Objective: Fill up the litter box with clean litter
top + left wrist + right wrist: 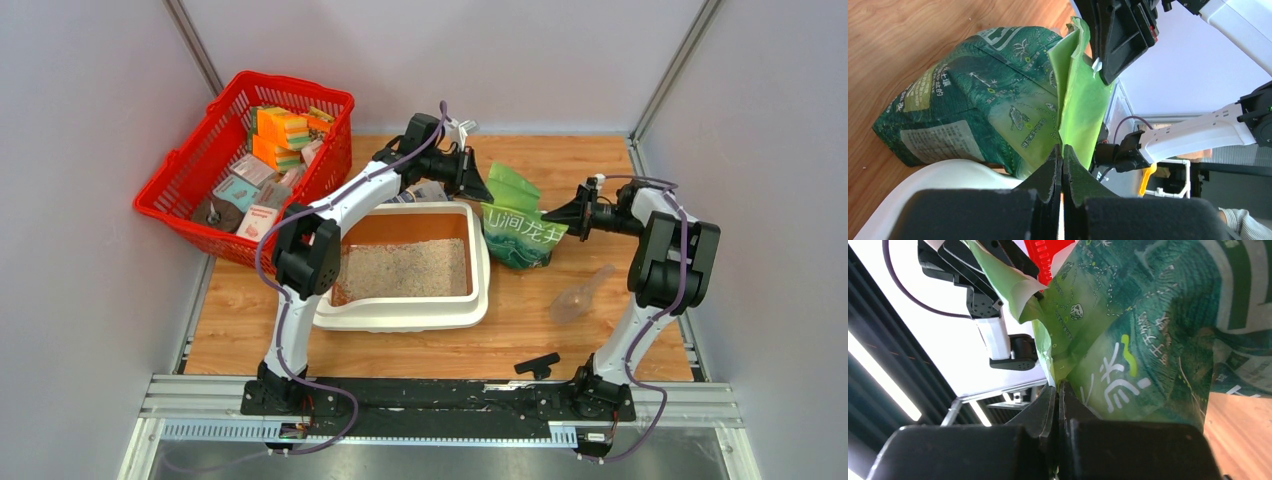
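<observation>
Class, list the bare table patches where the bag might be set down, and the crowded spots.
Bare wood: between the litter box and the near rail; far right corner behind the green bag. Crowded: left, by the red basket; right, around the scoop.

We see plain pale lilac-grey wall panels (pixel 90 120) closing the left, back and right of the frame, joined by slim silver metal corner posts (pixel 193 45). An orange-brown wood-grain tabletop (pixel 230 320) fills the middle, and a ribbed aluminium rail (pixel 190 395) runs along the bottom. In the right wrist view, a bright white light strip (pixel 883 377) slants across the lower left.
</observation>
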You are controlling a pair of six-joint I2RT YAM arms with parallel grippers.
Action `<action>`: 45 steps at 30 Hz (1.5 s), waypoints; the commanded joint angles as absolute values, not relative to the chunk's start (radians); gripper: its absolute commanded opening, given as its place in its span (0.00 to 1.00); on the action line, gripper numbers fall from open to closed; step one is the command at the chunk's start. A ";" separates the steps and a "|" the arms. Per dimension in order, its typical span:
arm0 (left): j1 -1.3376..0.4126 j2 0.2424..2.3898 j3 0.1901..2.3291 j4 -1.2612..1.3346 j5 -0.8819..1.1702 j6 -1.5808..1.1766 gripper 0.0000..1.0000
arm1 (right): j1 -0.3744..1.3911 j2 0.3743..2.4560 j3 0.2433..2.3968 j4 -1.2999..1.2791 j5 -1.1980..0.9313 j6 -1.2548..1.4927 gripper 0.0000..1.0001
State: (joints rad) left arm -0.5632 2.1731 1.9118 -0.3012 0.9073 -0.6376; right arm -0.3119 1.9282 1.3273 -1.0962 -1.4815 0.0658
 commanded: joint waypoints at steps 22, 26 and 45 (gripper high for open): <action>-0.640 2.069 2.178 -0.634 0.882 0.495 0.57 | -0.298 1.924 1.365 -0.991 -1.621 0.397 0.00; -0.701 2.118 2.180 -0.650 0.871 0.604 0.59 | -0.291 1.919 1.348 -0.985 -1.628 0.405 0.00; -0.755 2.226 2.140 -0.494 0.772 0.656 0.44 | -0.276 1.884 1.336 -0.971 -1.608 0.405 0.00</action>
